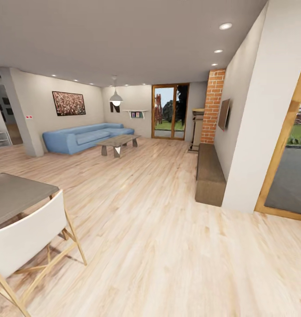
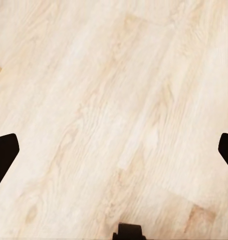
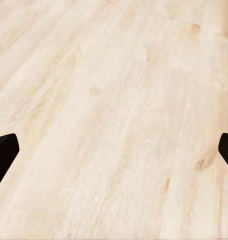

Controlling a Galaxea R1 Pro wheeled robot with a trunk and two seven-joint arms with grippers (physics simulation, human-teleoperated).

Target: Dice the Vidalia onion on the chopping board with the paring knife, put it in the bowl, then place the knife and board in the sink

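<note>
Pale wood-plank floor (image 1: 168, 229) of a living room — blue sofa (image 1: 82, 137) against the far wall.

Pale wood floor (image 1: 146, 211) runs wide through a living room. A blue sofa (image 1: 82, 137) sits along the far wall, a low coffee table (image 1: 118, 142) just before it. A painting (image 1: 68, 103) hangs above the sofa, a pendant lamp (image 1: 116, 97) by the glass door (image 1: 170, 111). Near left, a white chair (image 1: 24, 242) stands at the corner of a grey table (image 1: 13, 196). A brick column (image 1: 213, 105) rises at right, a long bench (image 1: 209, 174) along that wall.

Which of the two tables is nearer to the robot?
The grey-topped table beside the white chair, at the head view's lower left; the low wooden coffee table stands far off by the blue sofa.
</note>
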